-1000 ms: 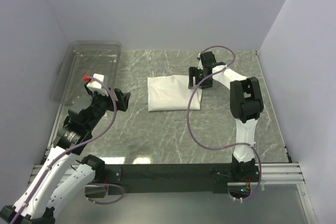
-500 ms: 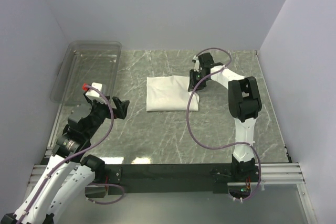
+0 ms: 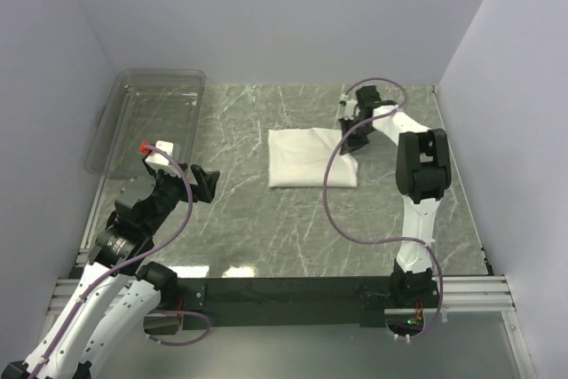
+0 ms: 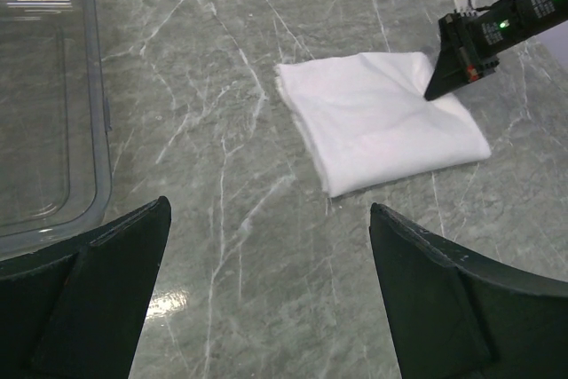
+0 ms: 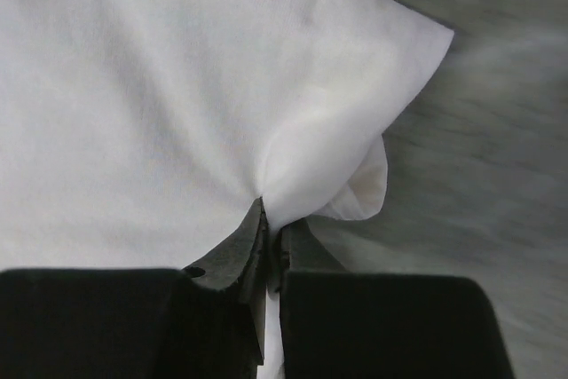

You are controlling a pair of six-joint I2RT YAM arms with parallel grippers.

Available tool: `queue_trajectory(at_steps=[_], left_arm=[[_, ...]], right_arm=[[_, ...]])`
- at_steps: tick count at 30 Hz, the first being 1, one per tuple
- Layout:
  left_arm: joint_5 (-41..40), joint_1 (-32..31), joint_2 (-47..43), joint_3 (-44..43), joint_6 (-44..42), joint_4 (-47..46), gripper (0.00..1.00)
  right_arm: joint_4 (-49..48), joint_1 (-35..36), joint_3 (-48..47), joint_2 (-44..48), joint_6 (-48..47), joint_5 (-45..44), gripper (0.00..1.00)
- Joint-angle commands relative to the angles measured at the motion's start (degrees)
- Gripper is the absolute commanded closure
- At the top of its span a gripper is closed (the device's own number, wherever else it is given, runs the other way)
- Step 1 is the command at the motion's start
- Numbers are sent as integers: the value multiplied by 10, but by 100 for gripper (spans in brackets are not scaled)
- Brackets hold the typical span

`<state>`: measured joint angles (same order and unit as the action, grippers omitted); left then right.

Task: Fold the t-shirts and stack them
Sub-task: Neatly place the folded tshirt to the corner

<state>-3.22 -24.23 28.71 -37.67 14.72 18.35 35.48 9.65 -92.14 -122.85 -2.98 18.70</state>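
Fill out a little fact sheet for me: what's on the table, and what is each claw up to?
Surface: grey marbled table
Clothing: one white t-shirt, folded into a rectangle, lying flat mid-table
Right claw: shut, pinching the fabric at the shirt's right edge, near its far corner
Left claw: wide open, holding nothing, on the left, apart from the shirt
Container: clear plastic bin at the far left
Stack: none yet; only one shirt in view
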Motion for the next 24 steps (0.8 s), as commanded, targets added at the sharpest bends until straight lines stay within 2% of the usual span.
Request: queue_trajectory(at_steps=[1,6,10,13,16,17,18,22,24], left_arm=[[18,1,-4,2,6,-19,1],[28,1,-2,5,6,-25,1],[37,1,-4,7,4,-29,1],[39,1,-3,8,4,-31,1],[45,1,-1,8,4,-31,1],[46,1,1,8,3,-31,1],[46,1,1,7,3,-31,1],[45,1,-1,8,4,-30,1],[44,1,-1,8,4,-33,1]], right_arm=[[80,-76,-32,23,-114,-74,100],[169,-170,-115,-7,-205,-84,100],[180,-239,-174,-36,-237,-135,100],[175,-260,-214,-56,-256,-175,100],[158,-275,-241,-63,-258,-204,78],[148,-276,-241,-62,-256,-218,57],[124,-276,-235,-55,-252,-232,50],[48,-276,-199,-21,-238,-293,37],[34,-273,-183,0,-237,-292,36]])
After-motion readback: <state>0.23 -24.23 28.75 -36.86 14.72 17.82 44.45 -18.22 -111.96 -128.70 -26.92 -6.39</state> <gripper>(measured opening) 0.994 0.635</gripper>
